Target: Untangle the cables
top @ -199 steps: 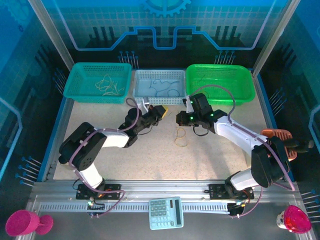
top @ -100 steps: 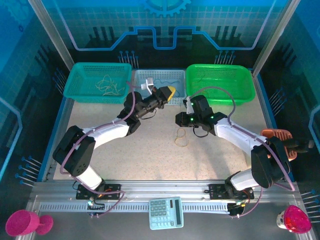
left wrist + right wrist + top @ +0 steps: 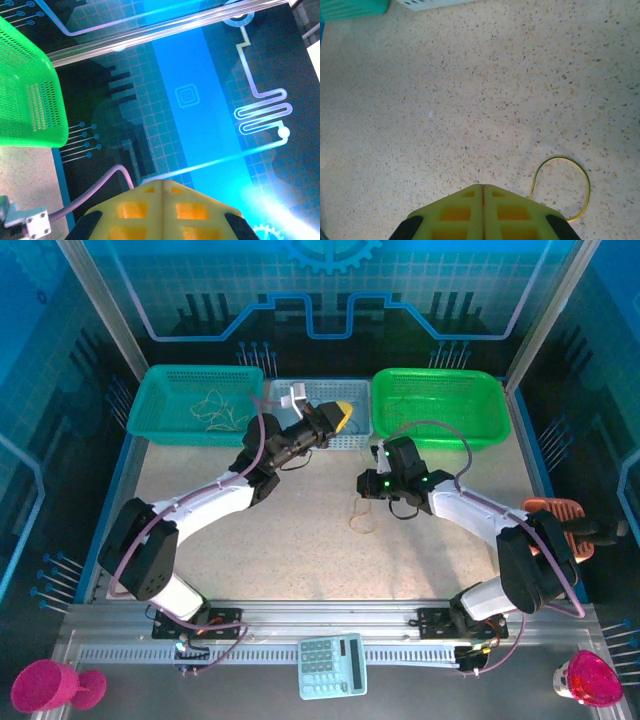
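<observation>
Up swings the left end effector point(image 3: 341, 417), now over the white basket point(image 3: 356, 392) at upper centre, fingers pressed together. Right end effector point(image 3: 483, 187) has dipped lower, also closed, with a yellow cable point(image 3: 564, 186) looped on the bench point(image 3: 470, 100) just right of its tips.

Speckled beige table point(image 3: 300, 560) inside a blue-lit enclosure.
Walled behind and at both sides by glossy dark panels point(image 3: 420, 290) printed with glowing blue circuit lines; framed by slanting aluminium posts point(image 3: 100, 310); edged along the near side with a slotted metal rail point(image 3: 330, 622).
</observation>
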